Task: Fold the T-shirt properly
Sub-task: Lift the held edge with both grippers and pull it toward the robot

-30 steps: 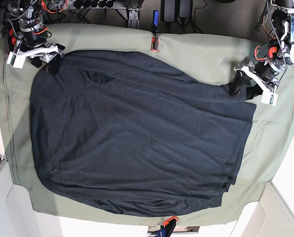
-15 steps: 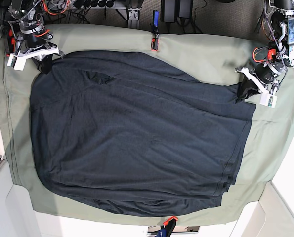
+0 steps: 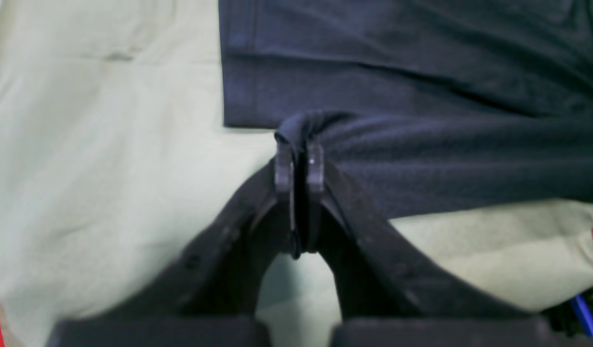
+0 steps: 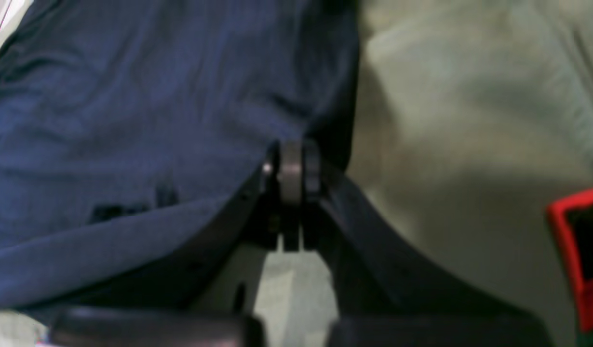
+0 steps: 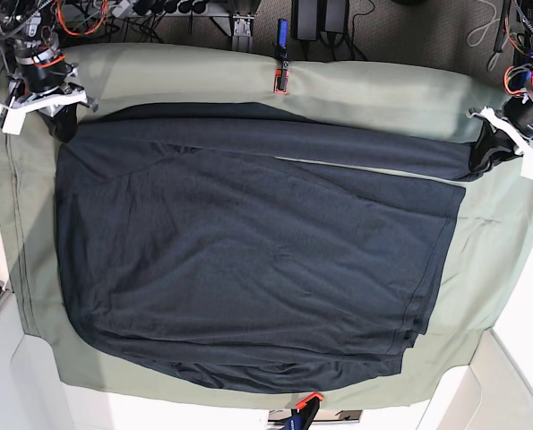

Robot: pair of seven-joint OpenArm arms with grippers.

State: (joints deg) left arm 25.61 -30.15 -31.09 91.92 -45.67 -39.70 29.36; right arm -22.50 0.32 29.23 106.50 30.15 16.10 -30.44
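The dark navy T-shirt (image 5: 248,269) lies spread on the sage-green table cloth (image 5: 382,94). Its far edge is pulled taut into a long band between both grippers. My left gripper (image 5: 492,145) at the far right is shut on a bunched corner of the shirt. In the left wrist view the left gripper (image 3: 299,161) pinches a fold of the T-shirt (image 3: 422,72). My right gripper (image 5: 62,115) at the far left is shut on the opposite corner. In the right wrist view the right gripper (image 4: 291,168) is closed on the T-shirt (image 4: 132,120) at its edge.
A red clamp (image 5: 280,82) pins the cloth at the far edge and another clamp (image 5: 308,399) at the near edge. Cables and equipment crowd the far side. A red part (image 4: 573,250) shows beside the right gripper. White table borders flank the cloth.
Both grippers closed on the shirt's far corners, then moved outward. The shirt's far edge stretched from a slack curve into a straighter band.
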